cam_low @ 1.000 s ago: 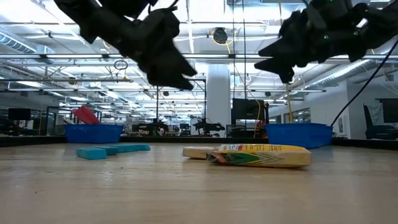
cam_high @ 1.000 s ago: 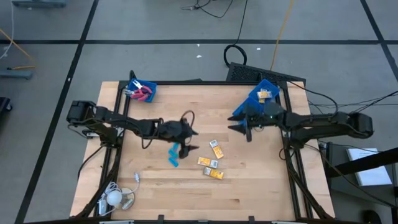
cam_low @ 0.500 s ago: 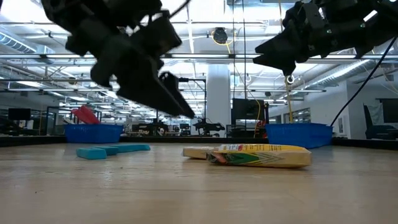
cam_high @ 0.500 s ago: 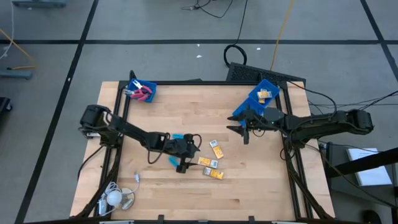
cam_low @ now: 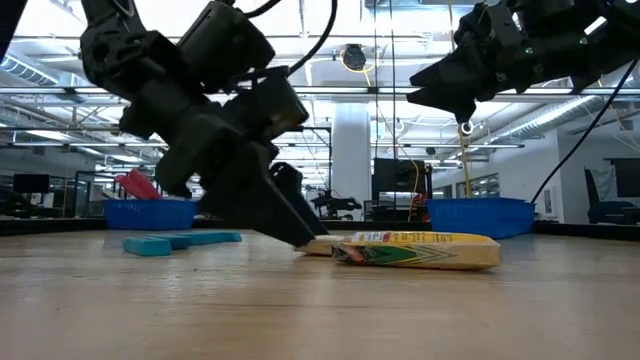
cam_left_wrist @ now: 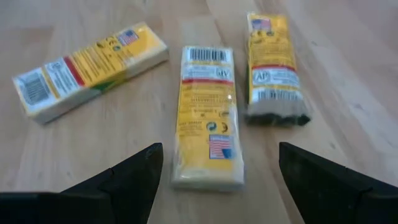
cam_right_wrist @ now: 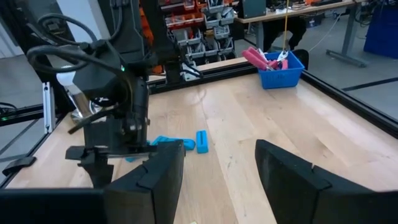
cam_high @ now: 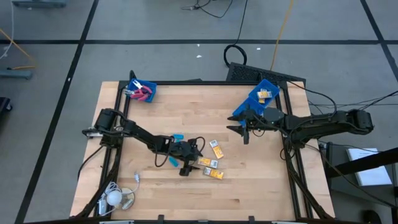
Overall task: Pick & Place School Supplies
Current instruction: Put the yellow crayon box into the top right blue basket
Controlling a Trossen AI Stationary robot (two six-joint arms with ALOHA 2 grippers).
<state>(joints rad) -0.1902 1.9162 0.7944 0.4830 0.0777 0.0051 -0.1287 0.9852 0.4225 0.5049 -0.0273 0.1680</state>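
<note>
Yellow-orange rectangular packets (cam_left_wrist: 207,116), three with barcodes and a small flag mark showing only at the left wrist, lie mid-table as the left gripper (cam_left_wrist: 214,180) straddles the middle one, fingers spread wide, empty; the right gripper (cam_high: 244,132) hovers open near the blue plastic bin (cam_high: 261,93).

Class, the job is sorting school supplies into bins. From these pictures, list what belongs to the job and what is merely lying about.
Belongs to the job:
yellow packets
light-blue pieces
red-handled scissors in the far-left bin
left gripper, open over the middle packet

Lying about:
white round object with cord
black cable on the floor
</note>
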